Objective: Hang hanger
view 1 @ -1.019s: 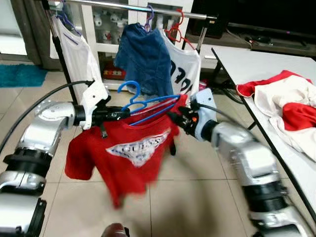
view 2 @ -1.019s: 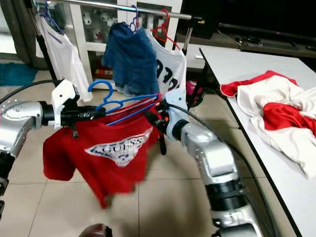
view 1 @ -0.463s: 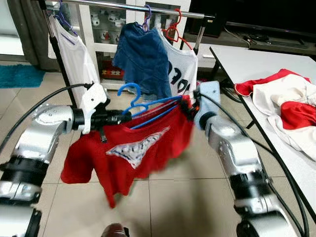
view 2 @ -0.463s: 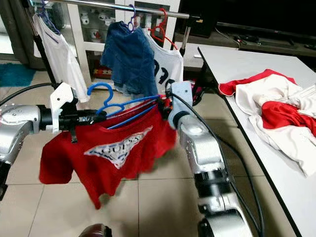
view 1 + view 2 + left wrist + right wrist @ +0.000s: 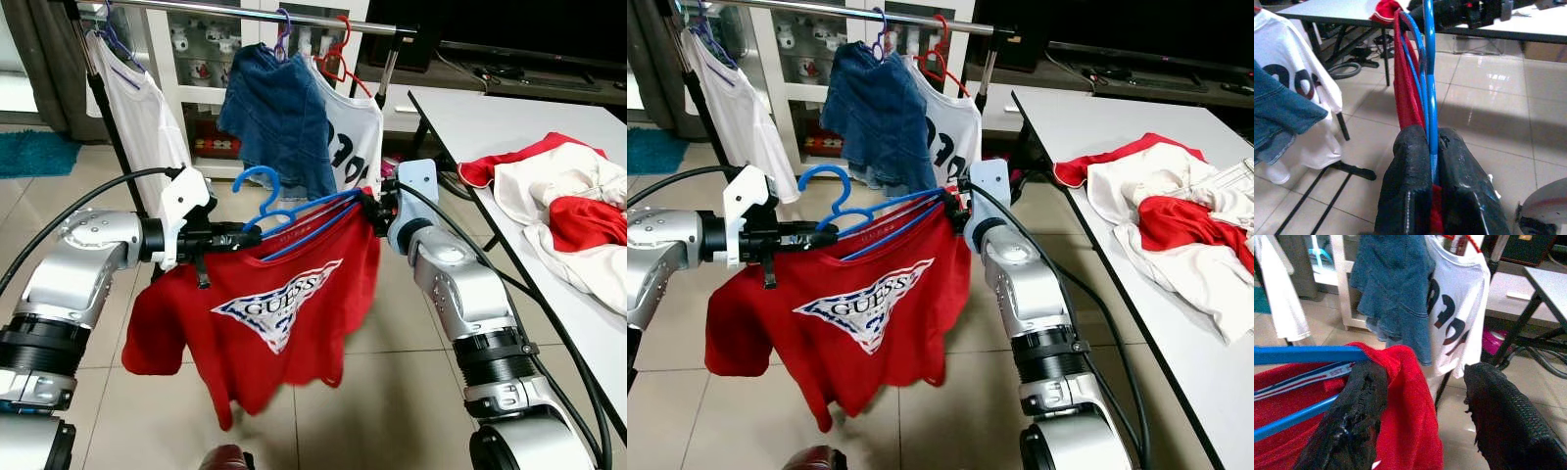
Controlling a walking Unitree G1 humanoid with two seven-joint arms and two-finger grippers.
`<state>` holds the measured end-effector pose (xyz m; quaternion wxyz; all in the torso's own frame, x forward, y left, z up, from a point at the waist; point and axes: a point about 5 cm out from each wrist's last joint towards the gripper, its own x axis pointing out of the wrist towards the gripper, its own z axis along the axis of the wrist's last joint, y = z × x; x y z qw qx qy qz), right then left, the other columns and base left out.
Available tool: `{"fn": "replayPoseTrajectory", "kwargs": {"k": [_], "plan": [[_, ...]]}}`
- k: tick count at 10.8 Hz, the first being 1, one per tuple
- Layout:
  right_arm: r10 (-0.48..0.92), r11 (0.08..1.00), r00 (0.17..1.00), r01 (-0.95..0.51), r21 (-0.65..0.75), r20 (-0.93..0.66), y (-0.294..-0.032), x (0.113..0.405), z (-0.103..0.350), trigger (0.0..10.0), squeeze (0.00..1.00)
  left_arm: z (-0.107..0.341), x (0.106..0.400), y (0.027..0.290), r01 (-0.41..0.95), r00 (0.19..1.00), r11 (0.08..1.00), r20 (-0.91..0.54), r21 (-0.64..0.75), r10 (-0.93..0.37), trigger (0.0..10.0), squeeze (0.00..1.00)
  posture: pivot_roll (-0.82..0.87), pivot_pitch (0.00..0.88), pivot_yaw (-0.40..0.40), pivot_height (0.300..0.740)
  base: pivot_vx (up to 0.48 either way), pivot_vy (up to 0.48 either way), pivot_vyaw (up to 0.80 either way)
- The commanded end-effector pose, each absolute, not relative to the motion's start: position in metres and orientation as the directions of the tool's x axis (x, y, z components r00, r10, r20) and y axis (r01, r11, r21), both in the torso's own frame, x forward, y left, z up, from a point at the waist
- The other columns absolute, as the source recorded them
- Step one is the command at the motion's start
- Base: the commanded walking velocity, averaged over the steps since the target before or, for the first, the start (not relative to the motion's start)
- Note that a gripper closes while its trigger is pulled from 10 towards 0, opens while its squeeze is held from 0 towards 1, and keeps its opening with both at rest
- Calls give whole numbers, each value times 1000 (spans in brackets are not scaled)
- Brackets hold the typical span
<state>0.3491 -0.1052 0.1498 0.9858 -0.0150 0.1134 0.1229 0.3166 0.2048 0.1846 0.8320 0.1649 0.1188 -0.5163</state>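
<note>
Blue hanger (image 5: 294, 211) carrying the red T-shirt (image 5: 269, 304) lies roughly level between both arms. Left claw (image 5: 1432, 171) is pressed together on its near end; right claw (image 5: 1422, 401) stands spread beside the far shoulder. Clothes rail (image 5: 294, 17) lies ahead and above; the hook (image 5: 257, 176) points up toward it.

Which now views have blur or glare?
Left and right eye views: mostly sharp, slight smear on the red T-shirt hem. Left wrist view: glare patches on the floor tiles, the left end effector close and soft. Right wrist view: fingers blurred, background clothes sharper.
</note>
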Motion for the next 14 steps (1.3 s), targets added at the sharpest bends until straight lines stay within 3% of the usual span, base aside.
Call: {"fn": "replayPoseTrajectory", "kwargs": {"k": [1,4,9,10,11,12,14], "plan": [[245,968,942,-253,-3,-227,-107,352,153,10000,0,199,320,204,891,454,412,-327,192,-829,0,0,17,0,-102,740,0,0,0],[325,945,923,-323,42,-206,-97,349,155,10000,0,200,323,207,874,485,445,-327,195,-811,0,0,13,0,-96,740,0,0,0],[331,943,919,-331,35,-216,-100,351,153,10000,0,201,316,204,905,425,393,-331,161,-843,0,0,12,0,-99,740,0,0,0],[329,944,920,-329,36,-215,-101,352,152,9176,0,201,317,205,903,430,398,-332,163,-839,0,0,14,0,-99,740,0,0,0],[335,942,918,-334,41,-212,-101,351,153,5451,0,202,317,206,899,438,406,-331,166,-836,0,0,14,0,-99,740,0,0,0],[342,939,917,-341,44,-207,-101,351,154,3490,0,202,318,206,898,441,408,-331,166,-834,0,0,14,0,-99,740,0,0,0],[351,936,915,-348,49,-202,-100,351,154,941,0,203,319,208,895,447,415,-333,165,-830,0,0,10,0,-94,740,0,0,0]]}}
